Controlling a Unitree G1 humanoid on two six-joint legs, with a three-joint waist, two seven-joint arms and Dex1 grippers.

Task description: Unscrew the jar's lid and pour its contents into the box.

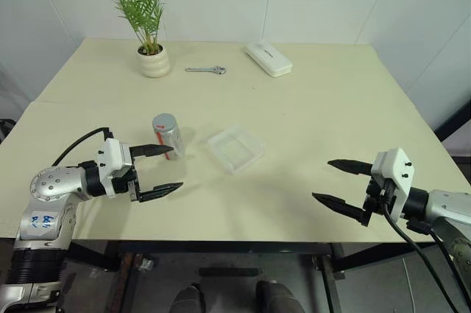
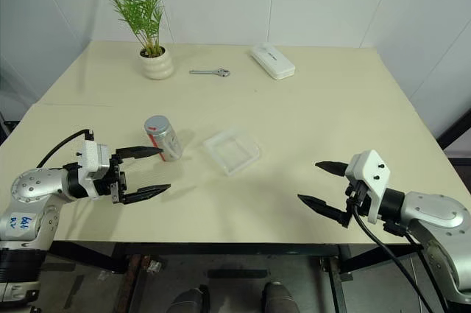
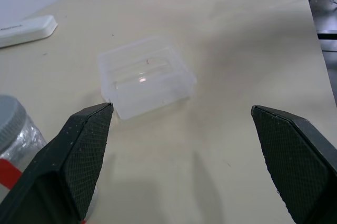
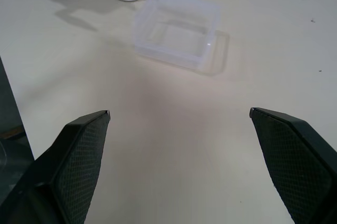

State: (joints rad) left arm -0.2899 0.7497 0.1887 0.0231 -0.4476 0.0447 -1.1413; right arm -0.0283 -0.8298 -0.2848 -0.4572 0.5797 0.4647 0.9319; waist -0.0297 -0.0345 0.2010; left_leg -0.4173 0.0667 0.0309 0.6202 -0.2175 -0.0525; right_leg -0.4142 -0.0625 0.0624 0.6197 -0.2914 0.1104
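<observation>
The jar (image 1: pixel 168 136) stands upright on the table, left of centre, silvery with the grey lid (image 1: pixel 163 121) screwed on top. Its contents are hidden. The clear box (image 1: pixel 235 148) lies a little to the jar's right. My left gripper (image 1: pixel 176 168) hovers open just in front of the jar. In the left wrist view the jar (image 3: pixel 13 129) sits beside one finger (image 3: pixel 87 145), outside the gap, and the box (image 3: pixel 147 81) lies ahead. My right gripper (image 1: pixel 321 180) is open over the table's front right, pointing toward the box (image 4: pixel 176 29), with nothing between its fingers.
A white pot with a green plant (image 1: pixel 154 60) stands at the back left. A metal wrench (image 1: pixel 207 70) and a white oblong case (image 1: pixel 268 58) lie near the far edge. The table's front edge (image 1: pixel 243 239) runs just below both grippers.
</observation>
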